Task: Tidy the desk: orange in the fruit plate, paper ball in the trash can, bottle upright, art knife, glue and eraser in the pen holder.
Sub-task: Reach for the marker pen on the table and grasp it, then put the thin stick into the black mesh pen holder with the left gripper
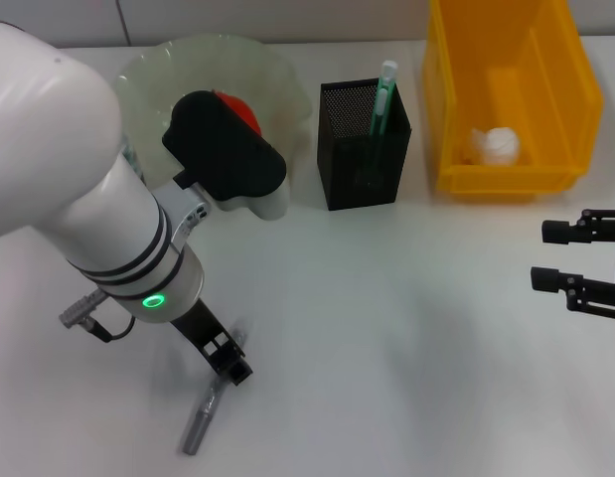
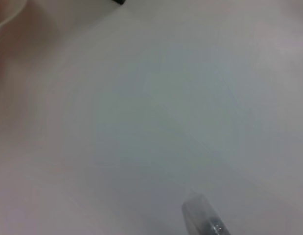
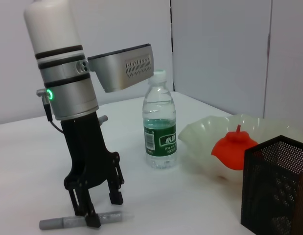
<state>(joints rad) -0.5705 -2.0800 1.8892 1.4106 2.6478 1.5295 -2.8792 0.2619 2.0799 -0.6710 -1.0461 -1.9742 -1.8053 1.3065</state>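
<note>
The grey art knife (image 1: 206,409) lies flat near the table's front left; its end (image 2: 205,219) shows in the left wrist view. My left gripper (image 1: 228,370) is lowered over it, open, with one finger (image 3: 90,215) on each side of the knife (image 3: 68,223). The orange (image 3: 234,149) rests in the translucent fruit plate (image 1: 153,70). The bottle (image 3: 160,125) stands upright beside the plate. A paper ball (image 1: 498,145) lies in the yellow trash can (image 1: 565,99). The black mesh pen holder (image 1: 337,149) holds a slim green and white tube (image 1: 381,99), likely the glue. The eraser is out of view.
My right gripper (image 1: 553,256) hovers open at the right edge, apart from everything. The bare white table (image 1: 406,328) stretches between the two arms. My left arm hides most of the bottle in the head view.
</note>
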